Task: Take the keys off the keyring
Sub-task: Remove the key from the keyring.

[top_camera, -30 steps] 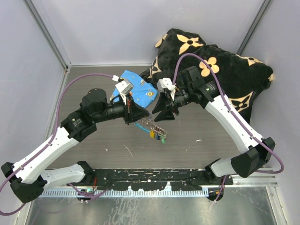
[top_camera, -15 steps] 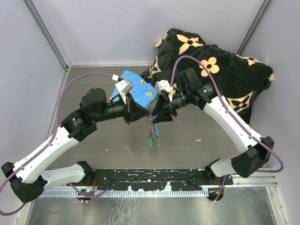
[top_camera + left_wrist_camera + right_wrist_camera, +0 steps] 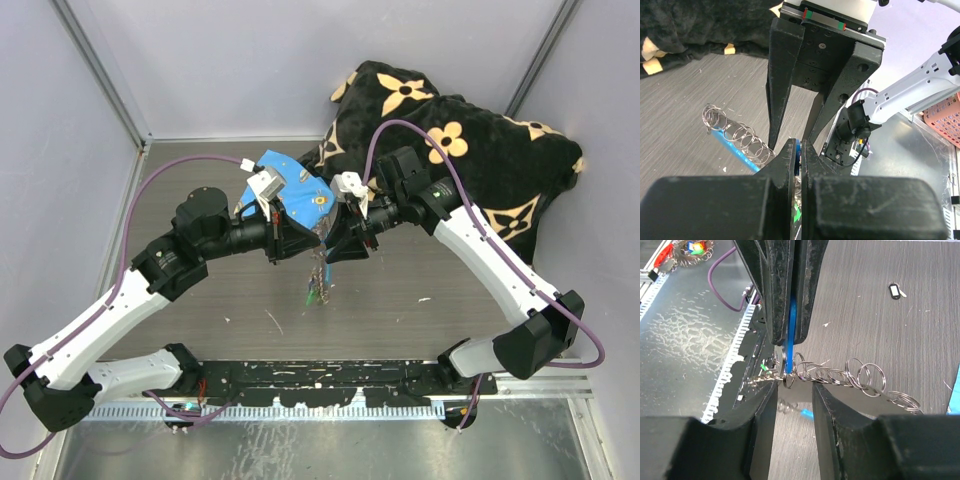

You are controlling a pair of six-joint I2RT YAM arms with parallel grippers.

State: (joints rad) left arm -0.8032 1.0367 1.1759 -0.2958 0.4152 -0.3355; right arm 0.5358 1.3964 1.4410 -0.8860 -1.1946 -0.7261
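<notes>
The keyring [image 3: 320, 265], a chain of thin metal rings [image 3: 840, 374], hangs between my two grippers above the table. My left gripper [image 3: 306, 243] is shut on the keyring's light-blue strip [image 3: 792, 325], with the blue showing between its closed fingertips [image 3: 790, 156]. The rings trail off to the left [image 3: 740, 136] in the left wrist view. My right gripper [image 3: 794, 390] faces it with jaws apart, and the ring chain crosses just over its fingertips [image 3: 832, 400]. The keys [image 3: 314, 292] dangle below, with a green head showing [image 3: 764, 367].
A blue printed cloth [image 3: 295, 190] lies behind the grippers. A black flowered cushion [image 3: 470, 150] fills the back right corner. A small dark tag [image 3: 895, 290] lies loose on the grey table [image 3: 420, 270]. Another bunch of rings with coloured heads [image 3: 690, 247] sits beyond the front rail.
The right gripper has stayed close to the left gripper, and its jaws have narrowed. The hanging keys have swung from the lower right to straight below the grippers.
</notes>
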